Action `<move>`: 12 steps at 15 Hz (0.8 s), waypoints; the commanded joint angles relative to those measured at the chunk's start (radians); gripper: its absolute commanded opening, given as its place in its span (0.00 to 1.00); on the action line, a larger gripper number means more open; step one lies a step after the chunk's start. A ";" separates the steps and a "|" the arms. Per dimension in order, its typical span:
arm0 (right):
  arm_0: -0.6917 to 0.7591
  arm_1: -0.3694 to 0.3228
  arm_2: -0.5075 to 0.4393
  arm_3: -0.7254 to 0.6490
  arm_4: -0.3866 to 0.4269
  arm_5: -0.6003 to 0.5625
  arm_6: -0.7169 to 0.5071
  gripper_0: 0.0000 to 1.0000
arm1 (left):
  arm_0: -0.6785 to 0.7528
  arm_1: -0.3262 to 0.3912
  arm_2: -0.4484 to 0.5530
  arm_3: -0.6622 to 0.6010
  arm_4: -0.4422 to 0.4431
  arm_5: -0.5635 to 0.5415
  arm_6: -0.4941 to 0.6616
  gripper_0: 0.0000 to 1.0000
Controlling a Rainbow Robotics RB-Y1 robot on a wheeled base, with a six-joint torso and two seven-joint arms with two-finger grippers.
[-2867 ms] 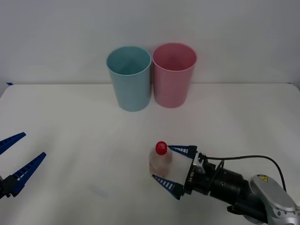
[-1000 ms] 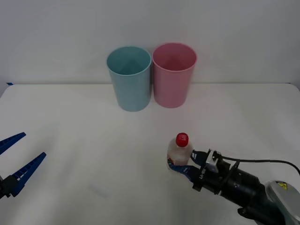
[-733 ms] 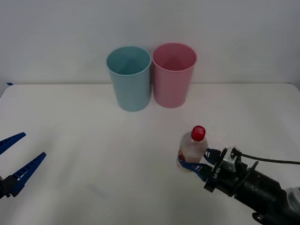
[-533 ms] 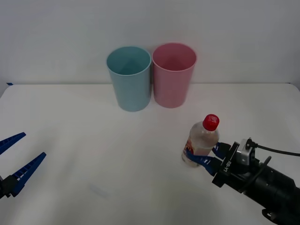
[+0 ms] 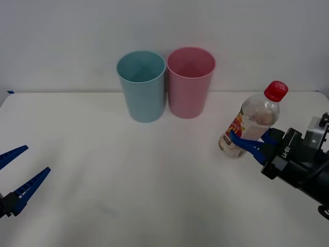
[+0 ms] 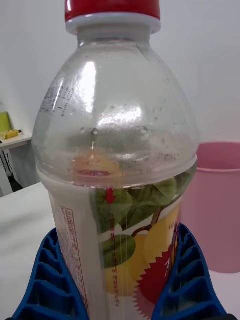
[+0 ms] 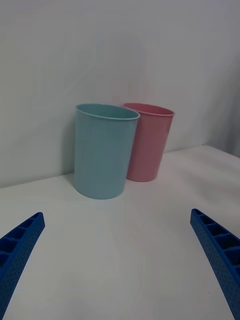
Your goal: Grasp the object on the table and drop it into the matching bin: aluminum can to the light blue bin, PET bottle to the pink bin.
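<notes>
Two hands: right hand (image 5: 250, 145) clenched on bottle (image 5: 252, 121), raised at 4 o'clock from pink bin (image 5: 190, 82); left hand (image 5: 15, 174) released, high over bench (image 5: 128, 175).

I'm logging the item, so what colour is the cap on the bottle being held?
Red. The cap on the PET bottle shows best in the right wrist view.

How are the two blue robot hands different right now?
The right hand is shut on the PET bottle, holding it up off the table; the left hand is open and holds nothing. The right hand is up beside the pink bin; the left hand is held well above the table at its far left. Both have blue ribbed fingers.
</notes>
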 commanded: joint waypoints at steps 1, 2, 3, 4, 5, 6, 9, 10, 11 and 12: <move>-0.031 -0.049 -0.034 -0.045 -0.005 0.046 -0.089 0.00 | 0.000 0.000 0.000 0.000 0.000 0.000 0.000 1.00; -0.049 -0.066 -0.036 -0.052 -0.003 0.069 -0.113 0.00 | 0.000 0.000 0.000 0.000 0.000 0.000 0.000 1.00; -0.083 -0.091 -0.034 -0.052 0.004 0.091 -0.149 0.00 | 0.000 0.000 0.000 0.000 0.000 0.000 0.000 1.00; -0.111 -0.108 -0.034 -0.052 0.026 0.108 -0.181 0.00 | 0.000 0.000 0.000 0.000 0.000 0.000 0.000 1.00; -0.148 -0.125 -0.034 -0.046 0.052 0.115 -0.222 0.00 | 0.000 0.000 0.000 0.000 0.000 0.000 0.000 1.00; -0.183 -0.129 -0.034 -0.032 0.064 0.114 -0.256 0.00 | 0.000 0.000 0.000 0.000 0.000 0.000 0.000 1.00; -0.307 -0.129 -0.014 0.043 0.129 0.112 -0.307 0.00 | 0.000 0.000 0.000 0.000 0.000 0.000 0.000 1.00; -0.353 -0.129 0.003 0.080 0.138 0.112 -0.310 0.00 | 0.000 0.000 0.000 0.000 0.000 0.000 0.000 1.00; -0.414 -0.128 0.027 0.132 0.152 0.112 -0.310 0.00 | 0.000 0.000 0.000 0.000 0.000 0.000 0.000 1.00; -0.459 -0.117 0.041 0.170 0.179 0.112 -0.310 0.00 | 0.000 0.000 0.000 0.000 0.000 0.000 0.000 1.00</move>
